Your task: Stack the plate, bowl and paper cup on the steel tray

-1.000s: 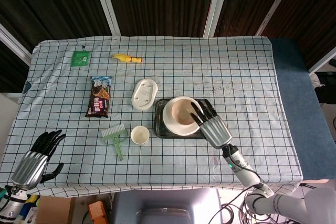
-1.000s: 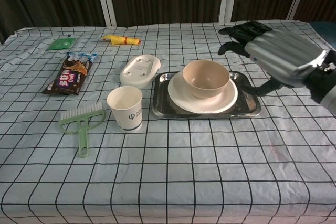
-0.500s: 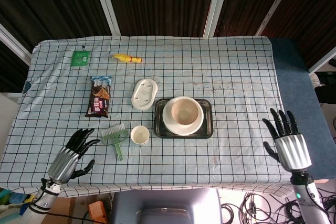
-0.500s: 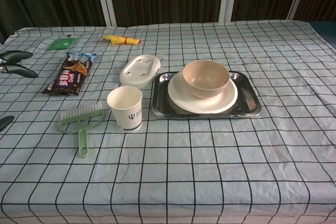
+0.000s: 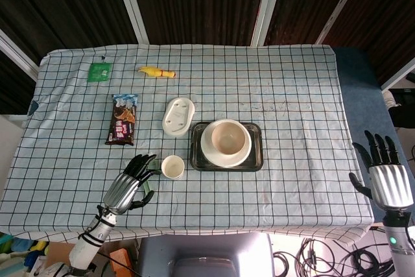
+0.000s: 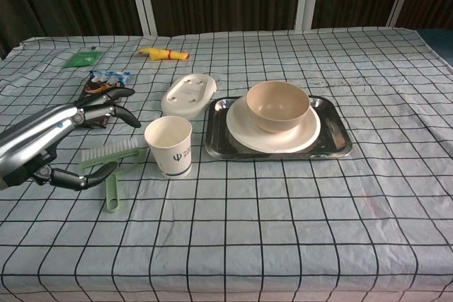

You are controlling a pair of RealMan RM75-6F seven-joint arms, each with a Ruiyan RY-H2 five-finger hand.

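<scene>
Left hand (image 6: pixel 53 143) open, empty, just left of paper cup (image 6: pixel 169 146). Best gripped mid-wall, lightly, kept upright, then lowered into bowl (image 6: pixel 277 105). Right hand (image 5: pixel 388 181) open, idle.

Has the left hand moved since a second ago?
Yes. The left hand has moved right from the table's near-left corner toward the paper cup, now over the green brush.

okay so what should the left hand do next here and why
Probably close the left hand around the paper cup. The bowl already sits on the plate in the steel tray; the cup stands outside.
</scene>
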